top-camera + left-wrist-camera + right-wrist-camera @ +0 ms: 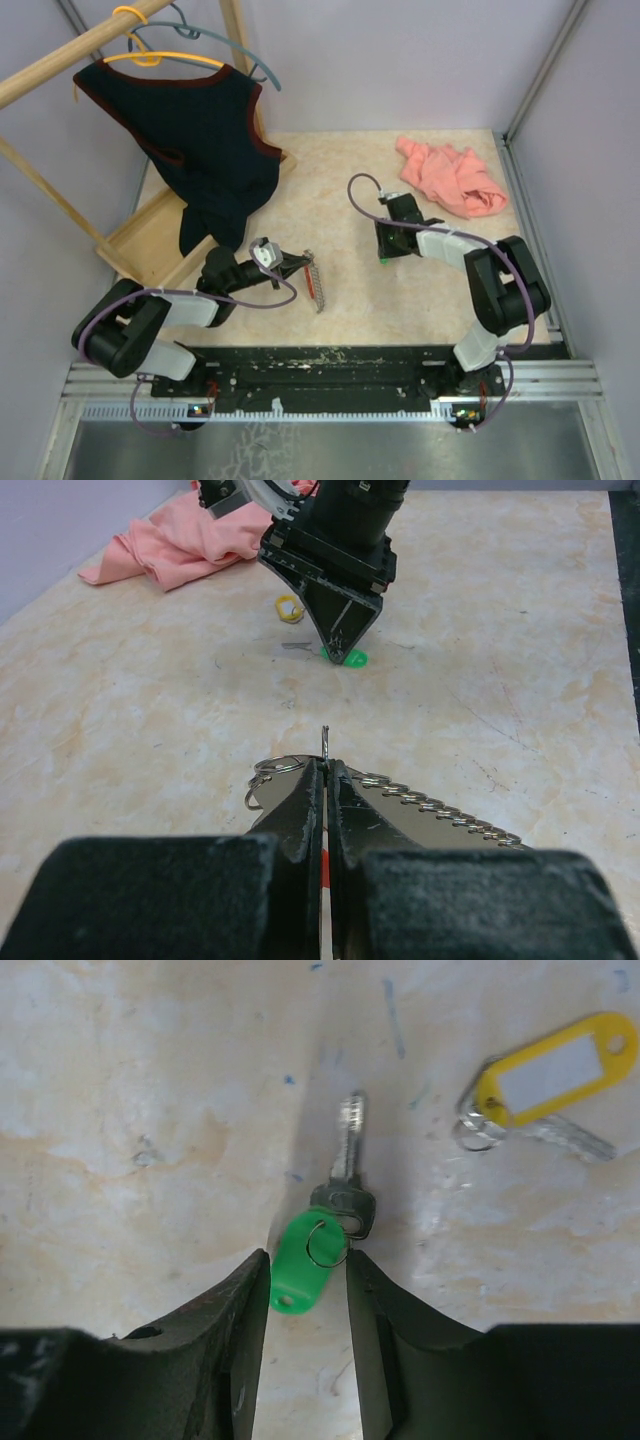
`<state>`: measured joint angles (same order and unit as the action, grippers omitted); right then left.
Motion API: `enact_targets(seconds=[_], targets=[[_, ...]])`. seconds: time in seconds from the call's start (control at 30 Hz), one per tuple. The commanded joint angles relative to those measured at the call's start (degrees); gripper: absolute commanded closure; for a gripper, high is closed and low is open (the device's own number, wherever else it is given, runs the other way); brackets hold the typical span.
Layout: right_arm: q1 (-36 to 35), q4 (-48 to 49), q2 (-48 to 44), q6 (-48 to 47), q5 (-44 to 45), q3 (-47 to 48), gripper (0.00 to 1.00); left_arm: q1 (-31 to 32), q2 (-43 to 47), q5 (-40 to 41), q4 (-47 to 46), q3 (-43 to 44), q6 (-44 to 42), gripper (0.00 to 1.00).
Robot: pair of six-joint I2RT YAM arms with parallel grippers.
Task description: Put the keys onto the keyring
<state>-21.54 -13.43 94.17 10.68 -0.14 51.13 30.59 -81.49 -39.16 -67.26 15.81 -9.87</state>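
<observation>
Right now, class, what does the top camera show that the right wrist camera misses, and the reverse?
Top only: the dark vest, the pink cloth, and the keyring held by the left fingers. Right wrist only: the yellow tag and the silver key. Both: the green tag and the open right fingers.

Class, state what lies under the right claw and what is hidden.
A green tag ringed to a silver key lies between the fingers of the open right claw. The tag hides part of the key's head.
</observation>
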Motion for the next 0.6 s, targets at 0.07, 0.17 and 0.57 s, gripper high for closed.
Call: enact_targets(seconds=[0.07, 0.17, 0.57], targets=[[-6.5, -0.1, -0.5, 0.4, -4.1, 3.7, 0.63, -0.2, 0.3, -1.3, -1.3, 0.4, 0.5, 1.0], [-7.5, -2.7, 0.0, -0.7, -2.0, 6.2, 0.64, -0.2, 0.8, -1.0, -0.8, 0.4, 0.2, 1.0], [-7.7, -6.1, -0.1, -5.5, 7.5, 9.2, 0.77, -0.2, 0.3, -1.1, -0.8, 0.6, 0.4, 1.0]])
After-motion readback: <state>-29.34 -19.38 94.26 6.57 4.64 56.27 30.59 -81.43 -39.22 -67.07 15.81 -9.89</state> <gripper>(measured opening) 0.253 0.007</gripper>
